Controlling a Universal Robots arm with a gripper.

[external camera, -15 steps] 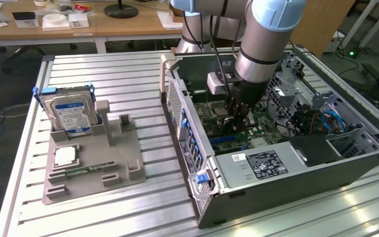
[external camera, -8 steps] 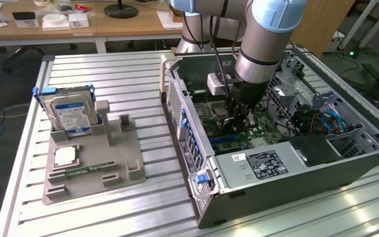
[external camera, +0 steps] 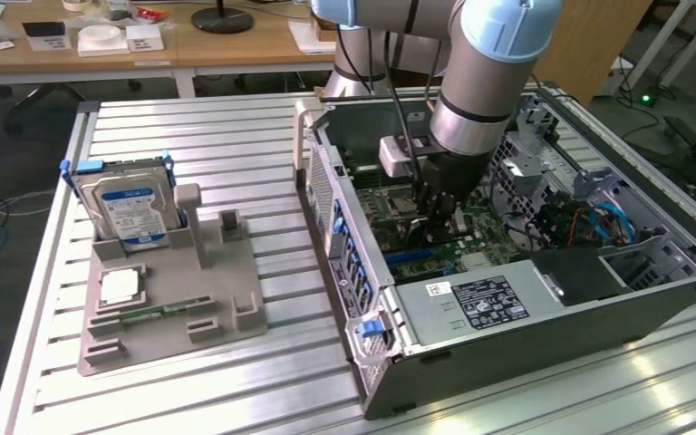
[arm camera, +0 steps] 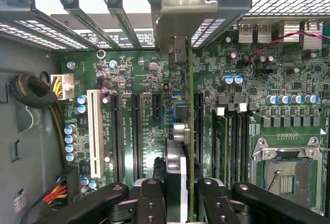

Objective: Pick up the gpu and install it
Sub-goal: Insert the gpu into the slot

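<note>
The fingers (arm camera: 150, 203) clench the gpu (arm camera: 190, 110) edge-down above the motherboard (arm camera: 149, 105) slots; if it sits off its slot, pressing could bend it or snag its bracket (arm camera: 178, 10).

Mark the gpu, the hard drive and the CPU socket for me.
gpu (arm camera: 180, 11), wrist view, pale metal end bracket.
hard drive (external camera: 128, 213), exterior view, blue-white label.
CPU socket (arm camera: 282, 180), wrist view, socket centre.

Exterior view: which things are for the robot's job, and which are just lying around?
For the job: gripper, gpu held in it, open computer case, motherboard.

Just lying about: hard drive, memory stick, square chip, all on the grey holder.
</note>
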